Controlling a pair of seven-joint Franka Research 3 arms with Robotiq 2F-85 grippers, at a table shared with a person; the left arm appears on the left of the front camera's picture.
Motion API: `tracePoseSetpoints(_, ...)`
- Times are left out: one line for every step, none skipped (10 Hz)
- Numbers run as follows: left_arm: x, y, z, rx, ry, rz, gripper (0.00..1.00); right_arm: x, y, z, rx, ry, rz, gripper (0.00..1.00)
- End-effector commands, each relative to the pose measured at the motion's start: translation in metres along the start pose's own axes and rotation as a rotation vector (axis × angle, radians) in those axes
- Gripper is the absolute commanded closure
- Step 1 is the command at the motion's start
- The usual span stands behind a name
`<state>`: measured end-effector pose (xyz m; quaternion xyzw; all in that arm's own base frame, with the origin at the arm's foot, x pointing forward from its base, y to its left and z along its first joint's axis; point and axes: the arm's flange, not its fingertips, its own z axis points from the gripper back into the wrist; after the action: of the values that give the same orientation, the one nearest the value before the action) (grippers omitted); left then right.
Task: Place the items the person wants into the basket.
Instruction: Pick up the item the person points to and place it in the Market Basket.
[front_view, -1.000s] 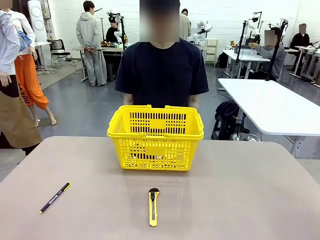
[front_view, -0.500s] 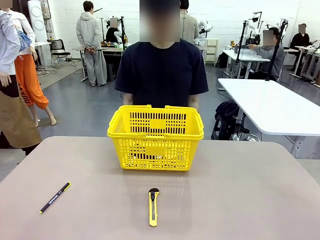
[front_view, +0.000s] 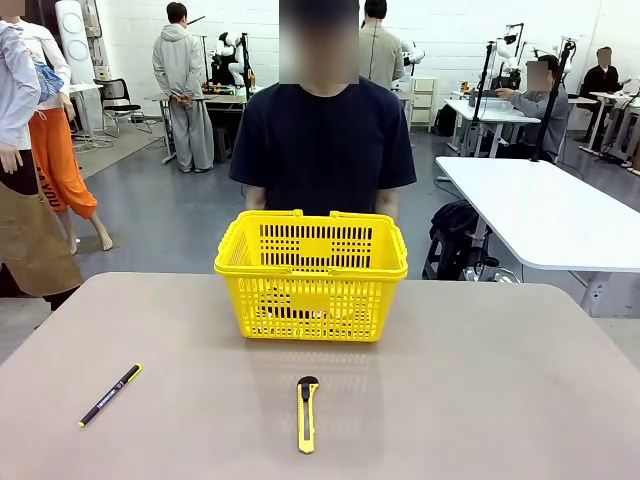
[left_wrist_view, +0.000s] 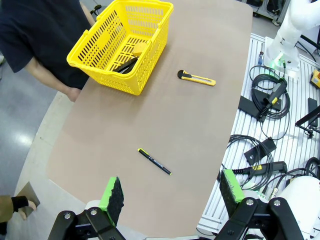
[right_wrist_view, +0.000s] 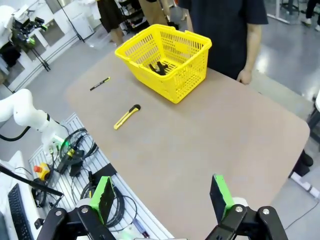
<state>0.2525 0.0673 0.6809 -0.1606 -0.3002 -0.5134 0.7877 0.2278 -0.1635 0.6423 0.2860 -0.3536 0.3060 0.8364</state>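
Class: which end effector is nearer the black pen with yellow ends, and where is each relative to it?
Left. The left end effector hangs high above the table, well away from the pen; the right end effector is far off across the table.

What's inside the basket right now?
Inside the basket: a dark stapler and a yellow tape measure. The slotted walls cover the rest of its floor.

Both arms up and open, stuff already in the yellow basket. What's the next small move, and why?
Probably none beyond holding both arms clear. The bright yellow slotted plastic basket already holds a dark stapler-like item and a small yellow rounded item. On the beige table lie a thin black pen with yellow ends and a yellow-and-black utility knife, neither apparently wanted. The left gripper and right gripper hold nothing.
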Motion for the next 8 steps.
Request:
tracePoseSetpoints(0.0002,-0.0006,0.0002,-0.004,-0.007,-0.005,0.0,-0.001,-0.0007,0.0047,-0.006,-0.002,0.003,0.0)
tracePoseSetpoints(0.0002,-0.0006,0.0002,-0.004,-0.007,-0.005,0.0,-0.001,-0.0007,0.0047,-0.006,-0.002,0.003,0.0)
tracePoseSetpoints(0.0002,-0.0006,0.0002,-0.004,-0.007,-0.005,0.0,-0.001,-0.0007,0.0047,-0.006,-0.002,0.003,0.0)
tracePoseSetpoints(0.0002,-0.0006,0.0002,-0.004,-0.007,-0.005,0.0,-0.001,-0.0007,0.0047,-0.006,-0.002,0.003,0.0)
tracePoseSetpoints(0.0002,-0.0006,0.0002,-0.004,-0.007,-0.005,0.0,-0.001,-0.0007,0.0047,-0.006,-0.002,0.003,0.0)
tracePoseSetpoints(0.0002,-0.0006,0.0002,-0.004,-0.007,-0.005,0.0,-0.001,-0.0007,0.0047,-0.006,-0.002,0.003,0.0)
tracePoseSetpoints(0.0002,-0.0006,0.0002,-0.004,-0.007,-0.005,0.0,-0.001,-0.0007,0.0047,-0.006,-0.002,0.003,0.0)
tracePoseSetpoints(0.0002,-0.0006,0.0002,-0.004,-0.007,-0.005,0.0,-0.001,-0.0007,0.0047,-0.006,-0.002,0.003,0.0)
